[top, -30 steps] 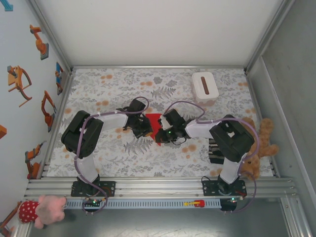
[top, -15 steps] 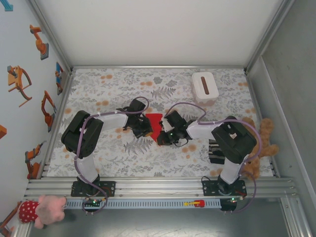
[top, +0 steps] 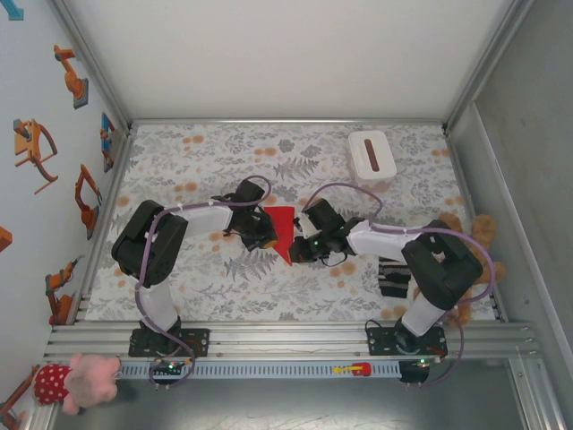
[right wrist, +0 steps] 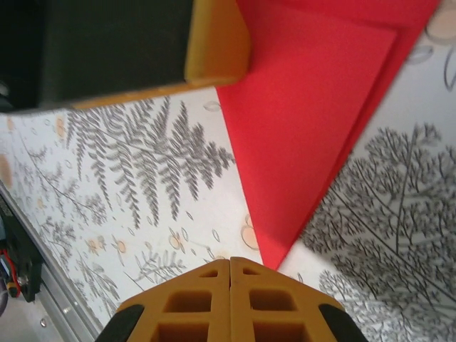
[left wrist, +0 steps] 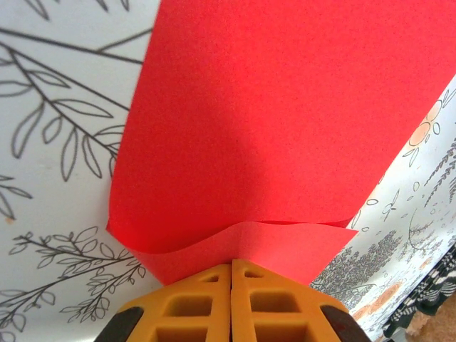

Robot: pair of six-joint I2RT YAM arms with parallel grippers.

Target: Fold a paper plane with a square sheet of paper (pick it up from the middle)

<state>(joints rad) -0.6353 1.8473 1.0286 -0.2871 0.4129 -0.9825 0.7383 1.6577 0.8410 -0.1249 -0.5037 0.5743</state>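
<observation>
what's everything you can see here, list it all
paper: 1, red, folded to a point, centre of cloth, between the grippers
box: 1, white with dark slot, far right of cloth
cloth: 1, grey and orange floral, under everything
teddy: 1, brown, right of cloth
plush: 1, pink, near left corner
stickers: several, mostly orange, left wall
left gripper: 1, orange fingers, shut, at paper's left edge
right gripper: 1, orange fingers, shut, by paper's near tip
</observation>
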